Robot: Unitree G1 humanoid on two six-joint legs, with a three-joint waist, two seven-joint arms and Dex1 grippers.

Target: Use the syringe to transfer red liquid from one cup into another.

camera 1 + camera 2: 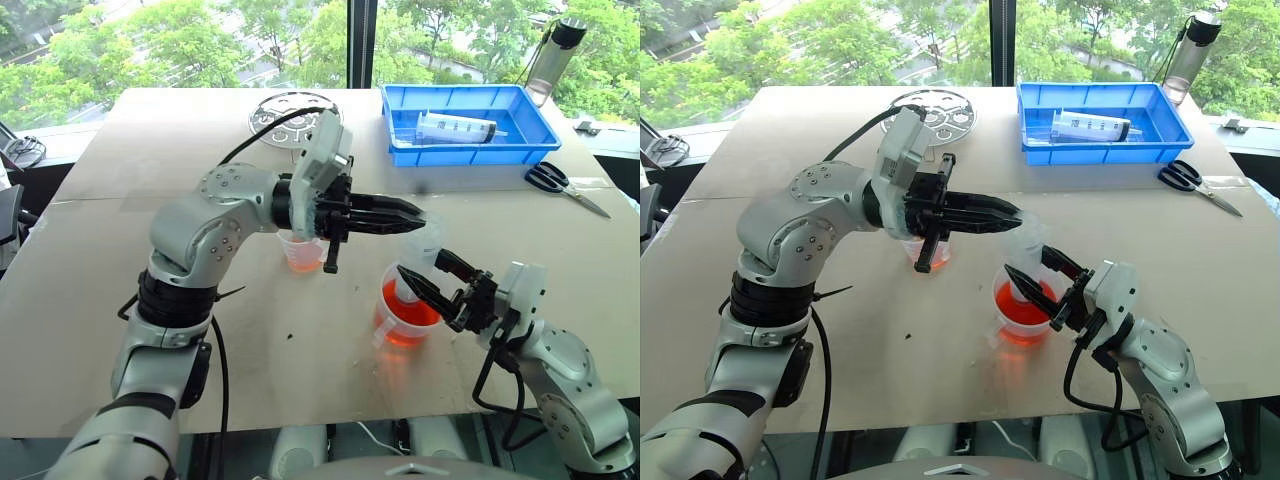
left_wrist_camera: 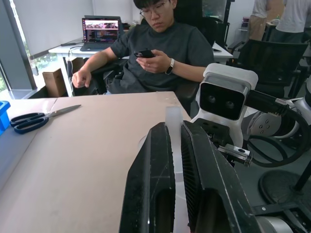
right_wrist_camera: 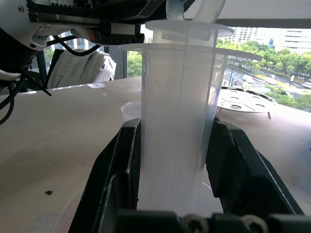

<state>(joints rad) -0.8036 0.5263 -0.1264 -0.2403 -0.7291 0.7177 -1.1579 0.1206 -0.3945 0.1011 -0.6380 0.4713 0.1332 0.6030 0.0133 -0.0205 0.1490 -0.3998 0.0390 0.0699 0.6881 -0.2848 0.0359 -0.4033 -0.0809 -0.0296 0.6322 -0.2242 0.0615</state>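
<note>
Over the beaker (image 1: 405,318), both pincers grip the syringe (image 3: 177,121).

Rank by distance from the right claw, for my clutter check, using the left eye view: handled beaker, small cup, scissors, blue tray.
1. Handled beaker, right at the right claw.
2. Small cup, leftward.
3. Scissors, beyond, rightward.
4. Blue tray, farthest, back.

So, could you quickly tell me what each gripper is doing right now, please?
Left gripper: shut on the plunger of the syringe.
Right gripper: shut on the syringe barrel, standing in the handled beaker.
</note>
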